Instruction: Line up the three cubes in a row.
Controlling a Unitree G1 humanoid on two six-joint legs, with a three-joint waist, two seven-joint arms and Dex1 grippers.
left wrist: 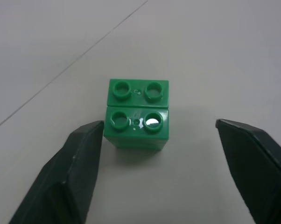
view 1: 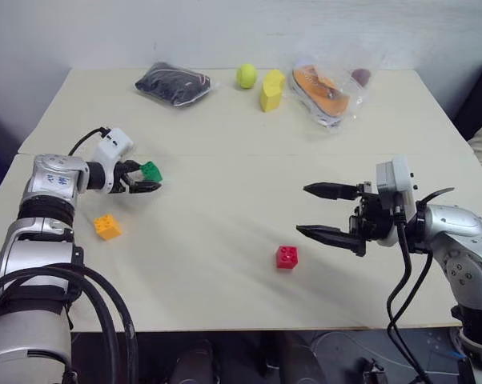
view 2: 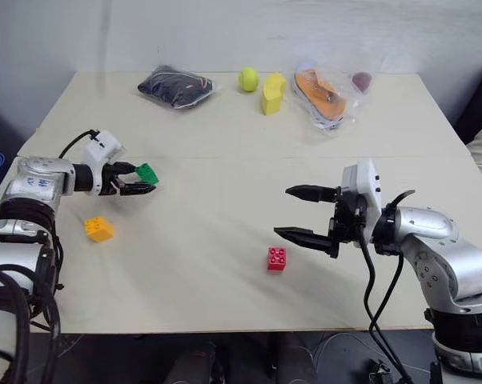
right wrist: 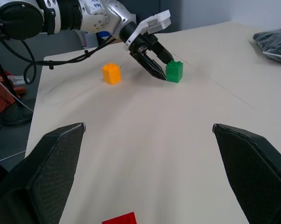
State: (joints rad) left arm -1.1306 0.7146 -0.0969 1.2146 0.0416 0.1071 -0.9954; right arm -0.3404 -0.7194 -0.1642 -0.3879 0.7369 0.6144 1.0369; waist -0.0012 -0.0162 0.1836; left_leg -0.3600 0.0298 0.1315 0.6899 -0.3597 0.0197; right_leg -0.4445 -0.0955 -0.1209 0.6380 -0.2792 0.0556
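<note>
The green cube (view 1: pixel 151 170) rests on the table (view 1: pixel 225 224) at the left. My left gripper (view 1: pixel 149 177) reaches around it with one finger on each side. Seen from the left wrist, one finger (left wrist: pixel 80 158) lies almost against the green cube (left wrist: pixel 138 121) while the other finger (left wrist: pixel 252 158) stands well off it, so the jaws are open. The orange-yellow cube (view 1: pixel 107 226) lies nearer the front edge, left of centre. The red cube (view 1: pixel 287 257) sits near the front middle. My right gripper (view 1: pixel 303 210) hovers open and empty just right of the red cube, pointing left.
Along the far edge lie a black pouch (view 1: pixel 174 83), a yellow-green ball (view 1: pixel 246 76), a pale-yellow curved block (view 1: pixel 271 90) and a clear bag of orange items (view 1: pixel 325 90). A seam (view 1: pixel 249 155) runs across the tabletop behind the cubes.
</note>
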